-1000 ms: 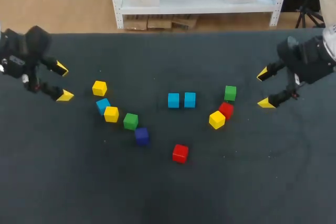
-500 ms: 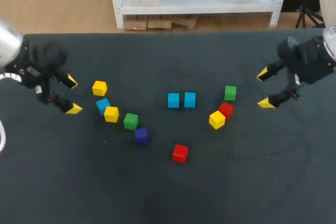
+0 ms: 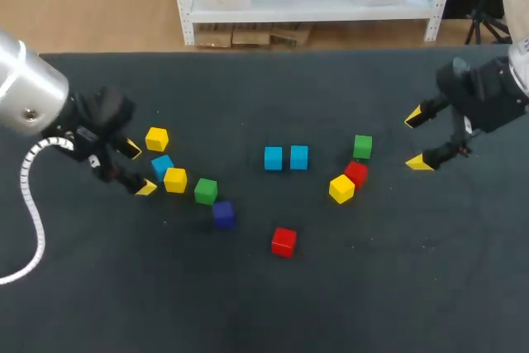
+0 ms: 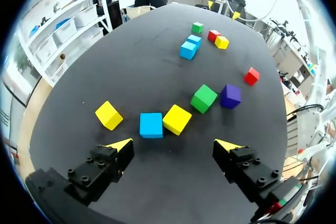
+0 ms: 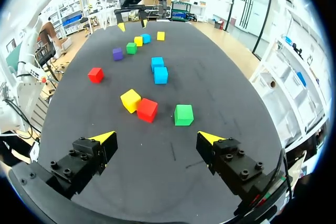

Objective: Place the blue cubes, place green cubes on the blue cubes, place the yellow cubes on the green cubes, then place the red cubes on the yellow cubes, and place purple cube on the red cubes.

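My left gripper [image 3: 139,169] is open just left of a blue cube [image 3: 162,165], with one yellow cube [image 3: 157,139] behind it and another [image 3: 175,180] in front. In the left wrist view the blue cube [image 4: 151,125] and a yellow cube [image 4: 177,119] lie just ahead of the open fingers. A green cube [image 3: 206,191] and the purple cube [image 3: 223,214] follow in a row. Two blue cubes [image 3: 274,158] sit side by side mid-table. My right gripper [image 3: 416,140] is open, right of a green [image 3: 362,147], a red [image 3: 356,174] and a yellow cube [image 3: 341,188].
A lone red cube [image 3: 283,241] lies toward the front middle of the dark table [image 3: 397,270]. In the right wrist view the green cube [image 5: 184,115] and red cube [image 5: 147,109] lie just ahead of the fingers.
My left arm has swung in from the table's left edge toward the cluster of cubes, ending beside the blue one. The right arm and all cubes have stayed put.
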You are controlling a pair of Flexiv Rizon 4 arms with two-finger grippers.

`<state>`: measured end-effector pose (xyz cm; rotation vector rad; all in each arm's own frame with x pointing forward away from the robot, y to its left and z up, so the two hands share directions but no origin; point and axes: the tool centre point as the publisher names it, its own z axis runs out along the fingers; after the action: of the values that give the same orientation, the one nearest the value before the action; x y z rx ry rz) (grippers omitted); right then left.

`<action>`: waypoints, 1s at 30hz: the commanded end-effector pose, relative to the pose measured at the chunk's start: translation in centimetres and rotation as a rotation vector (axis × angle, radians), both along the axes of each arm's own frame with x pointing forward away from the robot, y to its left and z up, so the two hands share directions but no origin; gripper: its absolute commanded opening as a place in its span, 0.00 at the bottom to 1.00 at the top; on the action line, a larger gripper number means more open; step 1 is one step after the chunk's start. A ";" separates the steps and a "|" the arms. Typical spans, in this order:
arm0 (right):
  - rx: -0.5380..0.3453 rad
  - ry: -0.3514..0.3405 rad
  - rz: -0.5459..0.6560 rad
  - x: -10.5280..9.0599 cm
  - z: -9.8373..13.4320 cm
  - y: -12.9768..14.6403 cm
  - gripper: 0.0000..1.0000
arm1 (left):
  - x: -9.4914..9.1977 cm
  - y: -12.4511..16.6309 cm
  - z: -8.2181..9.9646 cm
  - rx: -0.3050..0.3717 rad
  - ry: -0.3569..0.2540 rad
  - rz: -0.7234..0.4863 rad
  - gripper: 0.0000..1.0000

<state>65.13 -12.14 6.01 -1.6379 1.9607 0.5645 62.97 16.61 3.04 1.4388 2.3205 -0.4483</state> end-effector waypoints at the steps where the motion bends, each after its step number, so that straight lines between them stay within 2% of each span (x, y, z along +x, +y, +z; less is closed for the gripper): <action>1: 0.003 0.000 0.001 0.1 -0.1 0.0 1.00 | 0.7 -0.4 -1.1 0.001 0.002 0.016 1.00; 4: 0.003 0.000 0.001 0.1 -0.1 0.0 1.00 | 1.2 -0.5 -1.4 -0.005 -0.001 0.040 1.00; 16: 0.003 0.000 0.001 0.1 -0.1 0.0 1.00 | 2.3 -0.5 -2.8 0.043 -0.007 0.048 1.00; 30: 0.003 0.000 0.001 0.1 -0.1 0.0 1.00 | 3.2 -0.4 -3.1 0.061 -0.014 0.035 1.00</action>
<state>65.12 -12.14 6.01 -1.6377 1.9604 0.5647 65.93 16.39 0.05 1.4183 2.3580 -0.3622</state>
